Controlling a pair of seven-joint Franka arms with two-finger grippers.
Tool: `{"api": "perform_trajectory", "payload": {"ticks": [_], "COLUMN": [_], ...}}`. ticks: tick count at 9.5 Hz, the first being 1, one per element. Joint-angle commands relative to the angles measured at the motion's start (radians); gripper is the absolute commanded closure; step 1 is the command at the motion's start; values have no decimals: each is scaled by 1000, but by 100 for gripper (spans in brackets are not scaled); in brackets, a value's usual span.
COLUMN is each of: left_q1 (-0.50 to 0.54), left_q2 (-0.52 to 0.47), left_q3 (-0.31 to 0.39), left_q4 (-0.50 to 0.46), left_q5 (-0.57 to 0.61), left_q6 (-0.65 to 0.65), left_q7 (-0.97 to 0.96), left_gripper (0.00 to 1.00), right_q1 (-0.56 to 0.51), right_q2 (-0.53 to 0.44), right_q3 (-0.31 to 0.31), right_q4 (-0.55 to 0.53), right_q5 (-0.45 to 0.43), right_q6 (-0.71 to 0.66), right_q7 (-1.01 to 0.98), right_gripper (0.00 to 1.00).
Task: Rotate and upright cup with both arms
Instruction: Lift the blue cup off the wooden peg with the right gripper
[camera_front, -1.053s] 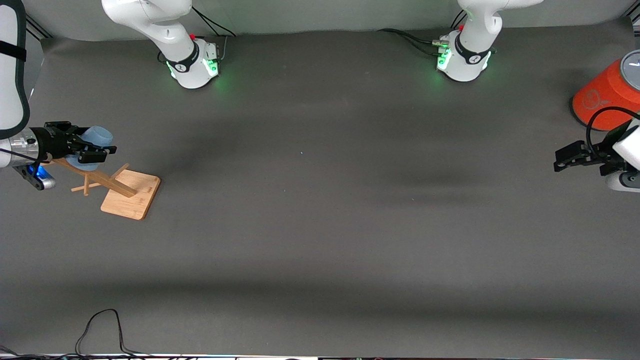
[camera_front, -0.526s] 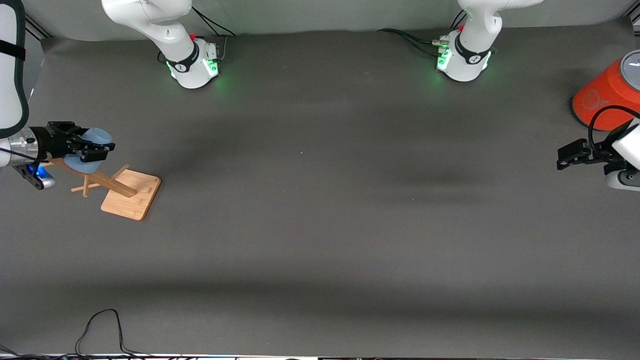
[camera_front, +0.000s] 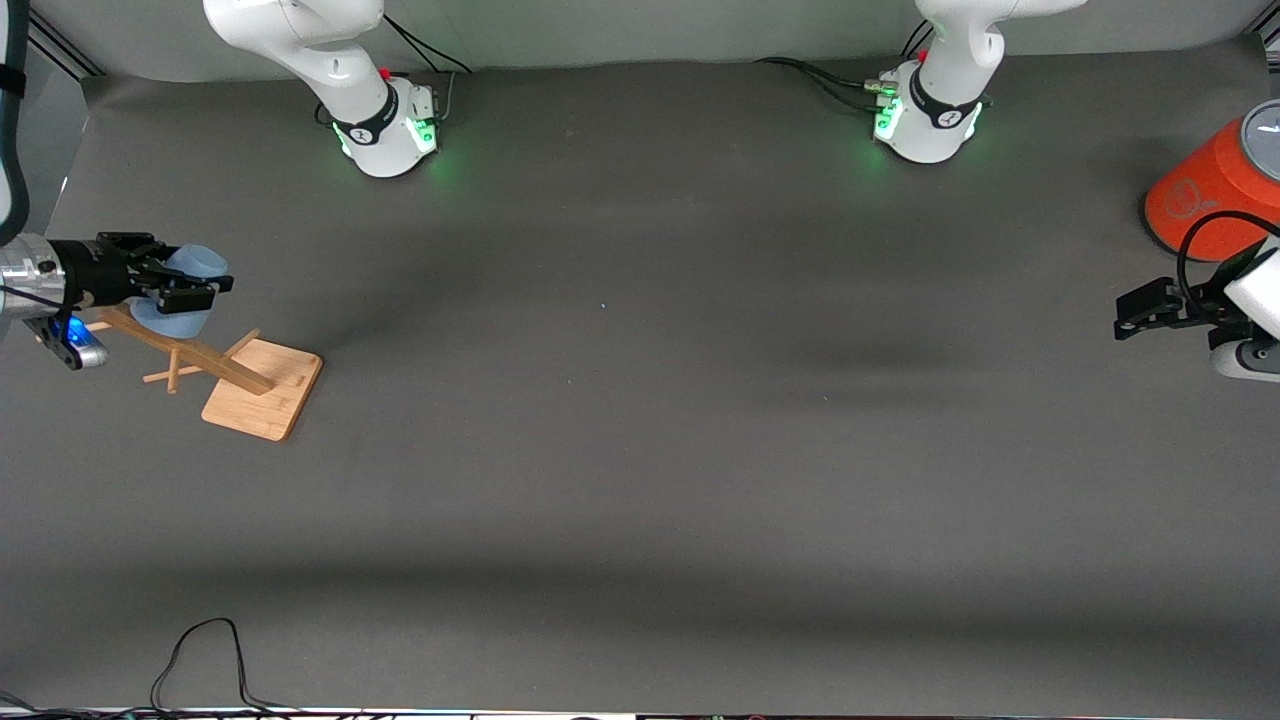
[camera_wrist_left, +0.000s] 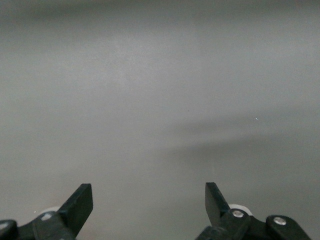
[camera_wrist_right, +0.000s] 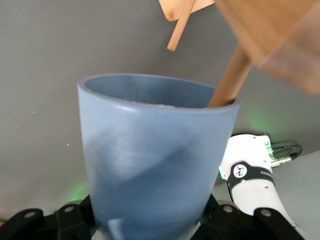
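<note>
Front view: cup (camera_front: 190, 275) clamped between right tool (camera_front: 185, 289) fingers

Light-blue matte cup (camera_front: 183, 290) between black right gripper (camera_front: 185, 288) jaws; pale wood rack (camera_front: 235, 375) just below them. Black left gripper (camera_front: 1135, 315); orange cylinder (camera_front: 1215, 190), grey top; dark grey table (camera_front: 650, 450).

I see the table (camera_front: 640, 420) covered in a dark grey mat. A wooden rack (camera_front: 262, 400) stands on its flat base toward the right arm's end. An orange cylinder (camera_front: 1205, 190) with a grey top sits at the left arm's end. A black cable (camera_front: 205, 650) loops along the edge nearest the front camera.
</note>
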Motion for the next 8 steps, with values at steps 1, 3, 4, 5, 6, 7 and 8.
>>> {"api": "perform_trajectory", "payload": {"ticks": [1, 3, 4, 5, 6, 7, 8], "left_q1": [-2, -4, -4, -2, 1, 2, 5], "left_q2": [-7, -5, -5, -4, -2, -1, -2], "left_q3": [3, 3, 2, 2, 2, 3, 3], "left_q4": [7, 6, 6, 6, 6, 6, 6], "left_q5": [13, 13, 13, 12, 13, 13, 13], "left_q6": [-16, -14, -14, -13, -10, -7, -10], "left_q7": [16, 16, 16, 16, 16, 16, 18], "left_gripper": [0, 0, 0, 0, 0, 0, 0], "right_q1": [3, 12, 17, 50, 73, 116, 161], "right_q2": [-36, -45, -63, -68, -79, -79, -79], "right_q3": [-9, -5, 4, 1, 1, 1, 1], "right_q4": [12, 19, 18, 19, 19, 26, 35], "right_q5": [53, 88, 116, 136, 174, 209, 237], "right_q6": [-47, -73, -77, -79, -78, -76, -62], "right_q7": [53, 107, 159, 199, 250, 305, 357], "right_gripper": [77, 77, 77, 77, 77, 77, 77]}}
